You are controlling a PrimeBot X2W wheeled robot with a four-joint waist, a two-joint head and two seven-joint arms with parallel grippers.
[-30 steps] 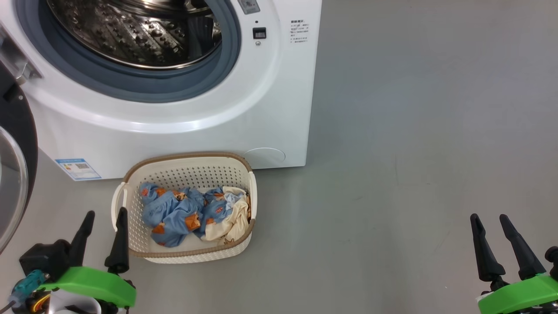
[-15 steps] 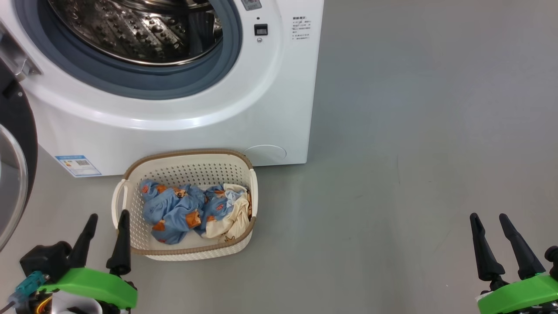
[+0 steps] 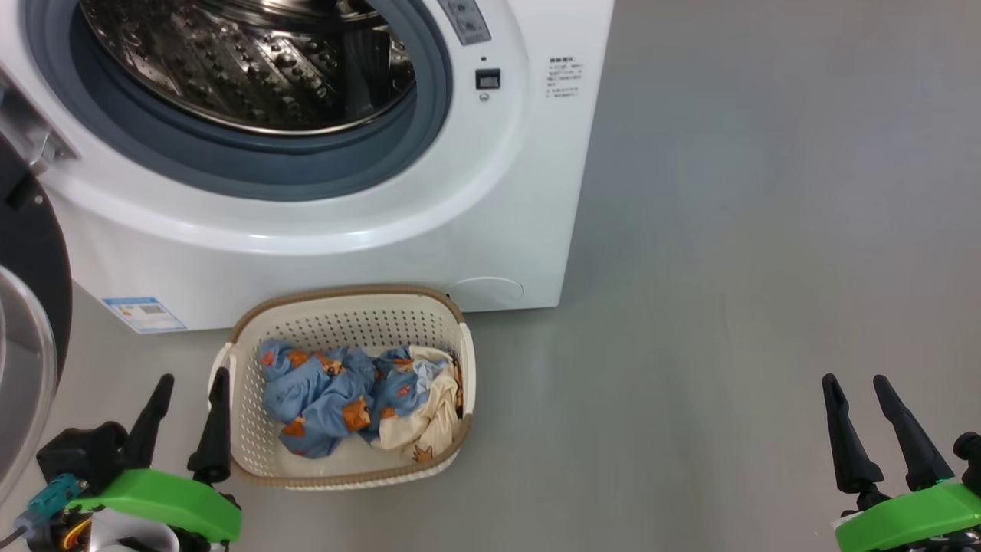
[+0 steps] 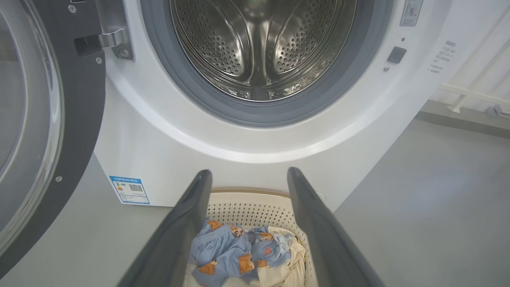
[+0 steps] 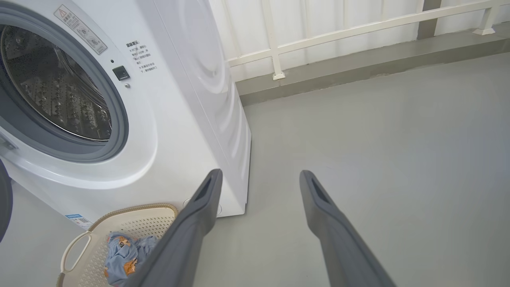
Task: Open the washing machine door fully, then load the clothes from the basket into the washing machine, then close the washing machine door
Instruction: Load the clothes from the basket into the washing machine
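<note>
Step 1 looks done. The large round glossy black washing machine door point(image 4: 81, 103) with its clear domed window is swung out on the hinge at the left side of the big white boxy front-loading washing machine point(image 3: 345, 253). I judge it fully open, since the mouth is unobstructed. Inside the grey-blue rubber ring point(image 3: 253, 172), the perforated steel drum point(image 4: 259, 44) appears empty as far as it can be seen.

Step 2, the loading, has not begun. The small soft clothes point(image 3: 337, 391) of blue fabric with orange patches, plus cream cloth, all lie in the small cream-white perforated plastic basket point(image 3: 345, 326) with a brown woven-look rim. It sits on the grey floor point(image 3: 728, 268), close in front of the machine's lower front and below the mouth. Step 3, closing the door, comes after that.

The basket opens upward. Its long axis runs left to right in the head view, roughly parallel to the machine's front, with 1 handle at each end. The clothes are a bunched heap with no clear axis of their own. They spread along the basket's length, blue toward the left and cream toward the right. The drum mouth faces the robot.

The left end effector point(image 3: 193, 377) has its 2 dark fingers spread wide and holds nothing. It is near the basket's left handle, and its wrist view looks ahead at the machine's front and open mouth, with the clothes at the bottom edge. The right end effector point(image 3: 854, 379) is also wide and empty, well apart over bare floor
</note>
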